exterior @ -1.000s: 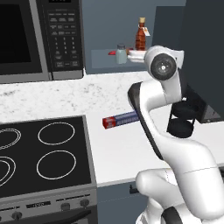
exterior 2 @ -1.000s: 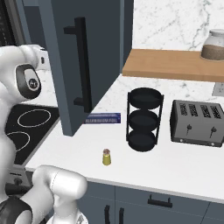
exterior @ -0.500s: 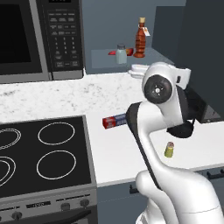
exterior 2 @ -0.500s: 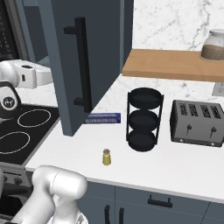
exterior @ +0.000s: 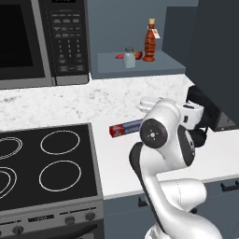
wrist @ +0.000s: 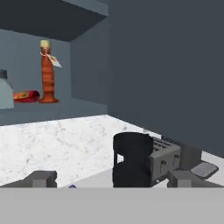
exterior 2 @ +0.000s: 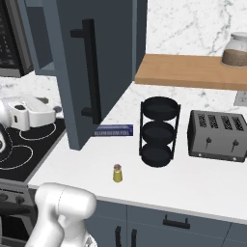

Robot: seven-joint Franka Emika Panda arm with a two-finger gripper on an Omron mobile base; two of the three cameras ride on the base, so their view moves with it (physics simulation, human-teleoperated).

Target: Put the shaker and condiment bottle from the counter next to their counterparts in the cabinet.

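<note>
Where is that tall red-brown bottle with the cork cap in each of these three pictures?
Left base view: the condiment bottle stands upright on the cabinet shelf, top centre-right, right of the pale shaker.
Right base view: I can't find it; the open cabinet door covers that side.
Hand view: upper left, upright on the shelf.
Shared landmark: the black three-tier rack.

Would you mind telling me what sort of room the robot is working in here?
It looks like a home kitchen, rendered in simulation. A microwave hangs above a black stovetop, and a toaster stands on the white marble counter beside a dark blue-grey cabinet.
</note>
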